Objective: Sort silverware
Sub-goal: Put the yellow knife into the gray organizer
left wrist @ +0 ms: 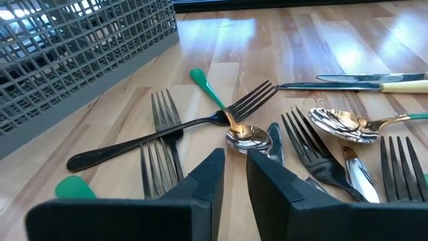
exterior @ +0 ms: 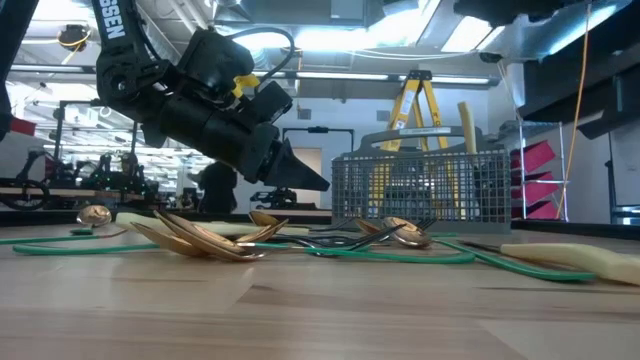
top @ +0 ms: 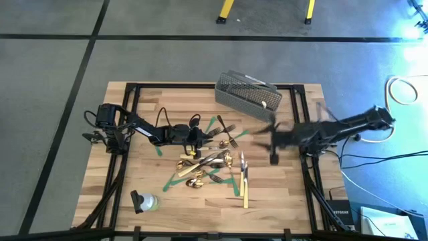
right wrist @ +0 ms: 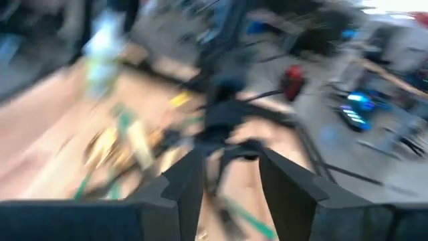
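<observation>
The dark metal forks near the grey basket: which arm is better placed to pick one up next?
Probably left. The left end effector hangs low over the dark metal forks, fingers nearly closed and empty. The right end effector is beside the pile, farther away.

Wooden table (top: 134, 174), scattered silverware (top: 214, 161), green tape strips (top: 179, 175), mesh basket (top: 246, 94), small bottle (top: 144, 201)

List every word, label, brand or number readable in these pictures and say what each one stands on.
"SSEN": white letters on the dark arm in the low view; the start of the word is cut off by the picture's edge.
White box beside the table in the high view: it carries print, too small to read.
Basket, forks, spoons and knives: no writing visible.
Right wrist view: too blurred to read anything.
</observation>
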`<action>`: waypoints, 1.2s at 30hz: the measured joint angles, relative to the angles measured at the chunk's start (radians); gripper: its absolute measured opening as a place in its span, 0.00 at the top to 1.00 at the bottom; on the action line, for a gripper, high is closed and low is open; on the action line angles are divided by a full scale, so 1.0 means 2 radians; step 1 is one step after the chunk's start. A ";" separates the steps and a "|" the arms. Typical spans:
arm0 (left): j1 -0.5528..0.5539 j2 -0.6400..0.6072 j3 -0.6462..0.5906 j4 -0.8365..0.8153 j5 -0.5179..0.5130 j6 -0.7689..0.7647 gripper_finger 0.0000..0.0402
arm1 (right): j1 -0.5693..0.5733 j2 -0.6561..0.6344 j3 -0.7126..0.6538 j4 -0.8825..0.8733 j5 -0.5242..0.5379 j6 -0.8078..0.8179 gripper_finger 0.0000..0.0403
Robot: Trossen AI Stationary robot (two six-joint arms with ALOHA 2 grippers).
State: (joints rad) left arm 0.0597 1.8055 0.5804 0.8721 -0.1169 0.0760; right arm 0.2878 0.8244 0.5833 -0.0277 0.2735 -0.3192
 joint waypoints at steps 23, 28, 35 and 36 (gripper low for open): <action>0.000 0.000 0.000 -0.001 0.000 -0.006 0.88 | 0.175 0.504 0.429 -0.502 -0.076 -0.126 0.72; 0.000 0.000 0.000 -0.001 0.000 -0.004 0.88 | 0.200 0.520 0.429 -0.481 -0.075 -0.210 0.73; 0.000 0.000 0.000 -0.001 -0.001 -0.004 0.88 | 0.213 0.545 0.429 -0.476 -0.074 -0.261 0.74; 0.000 0.000 0.000 -0.001 -0.001 -0.004 0.88 | 0.213 0.548 0.429 -0.470 -0.077 -0.262 0.74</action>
State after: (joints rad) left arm 0.0597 1.8053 0.5800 0.8708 -0.1188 0.0685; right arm 0.7131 1.9212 1.4418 -0.9686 0.1191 -0.8435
